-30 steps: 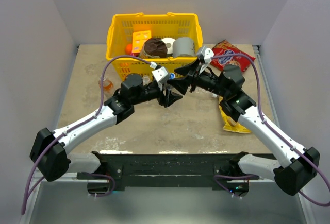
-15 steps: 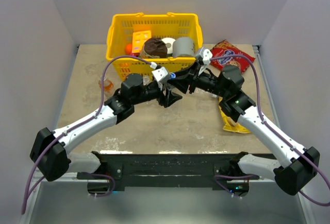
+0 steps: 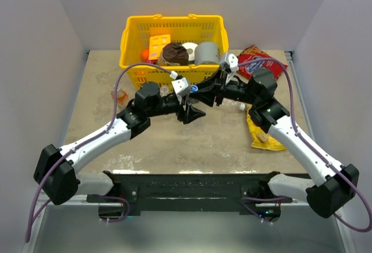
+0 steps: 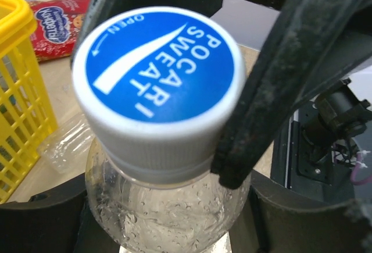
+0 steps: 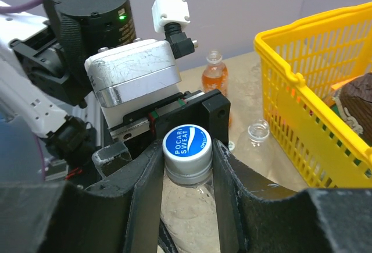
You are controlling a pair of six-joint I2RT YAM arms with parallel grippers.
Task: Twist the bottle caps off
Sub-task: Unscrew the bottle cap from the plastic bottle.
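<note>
Left arm (image 3: 110, 134): stretching forward and inward from its base at the near left corner.
Left gripper (image 3: 192, 112): clamping the bottle (image 4: 168, 206) by its body, below the neck.
Right arm (image 3: 296, 142): reaching in from the near right, wrist pointing left.
Right gripper (image 3: 200, 90): pinching the bottle cap (image 5: 186, 139) between both fingers (image 5: 224, 168).
Both grippers: meeting almost tip to tip at mid-table.

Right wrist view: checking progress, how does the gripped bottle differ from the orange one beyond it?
The gripped bottle is clear and colourless, while the orange bottle holds orange drink. The gripped bottle's blue-faced cap is clamped by the right pincer, while the orange bottle stands free on the table. Both are small plastic bottles.
</note>
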